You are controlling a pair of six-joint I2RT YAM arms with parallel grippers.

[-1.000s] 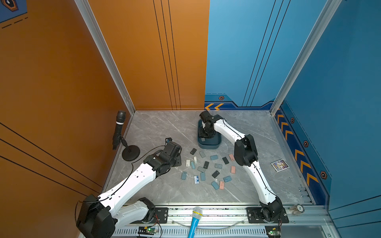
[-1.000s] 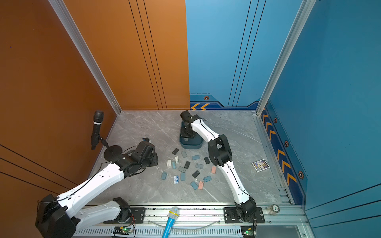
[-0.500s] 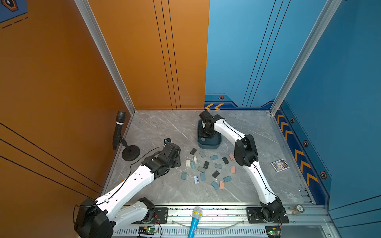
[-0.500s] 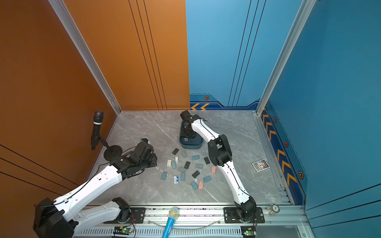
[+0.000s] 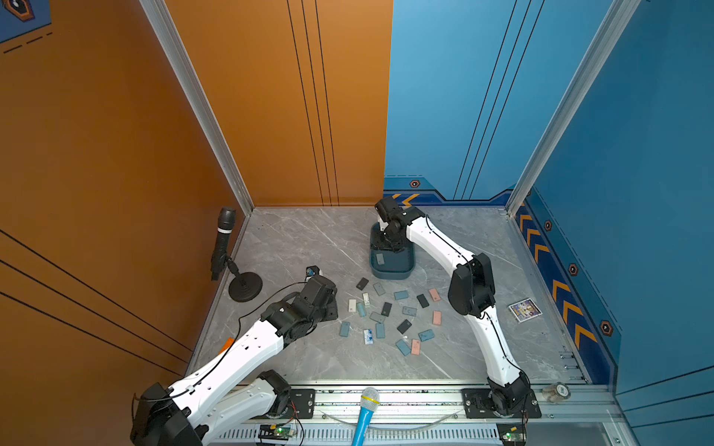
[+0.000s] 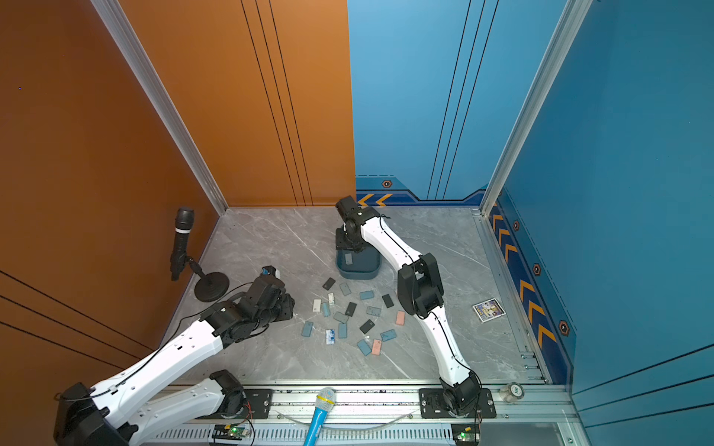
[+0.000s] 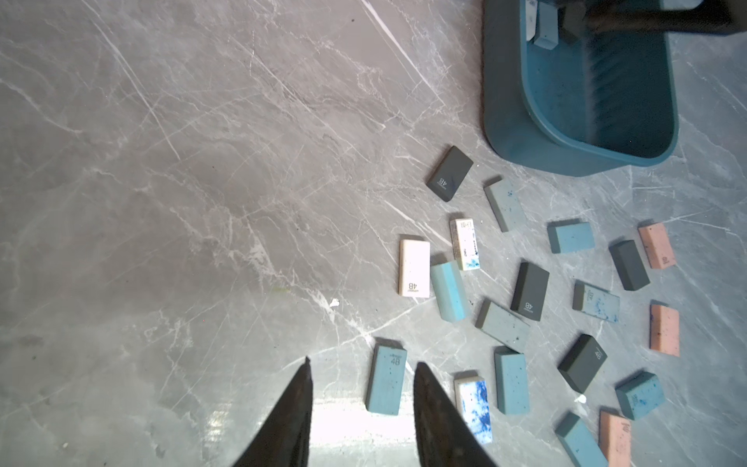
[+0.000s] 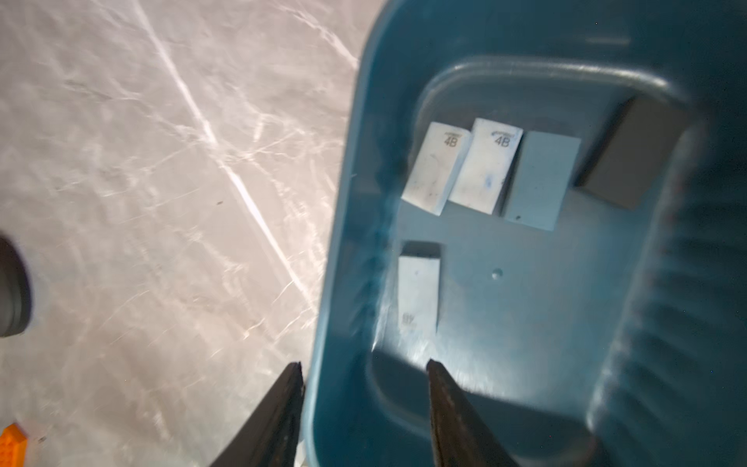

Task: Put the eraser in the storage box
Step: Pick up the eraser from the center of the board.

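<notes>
Marble table point(image 7: 161, 202): left fingers point(image 7: 291, 416) and right fingers point(image 8: 283, 416) parted, empty.

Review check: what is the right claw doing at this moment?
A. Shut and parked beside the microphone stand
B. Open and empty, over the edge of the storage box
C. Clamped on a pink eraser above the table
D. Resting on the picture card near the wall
B: in the right wrist view the right claw has its jaws apart with nothing between them, straddling the wall of the storage box, where erasers lie inside.
</notes>
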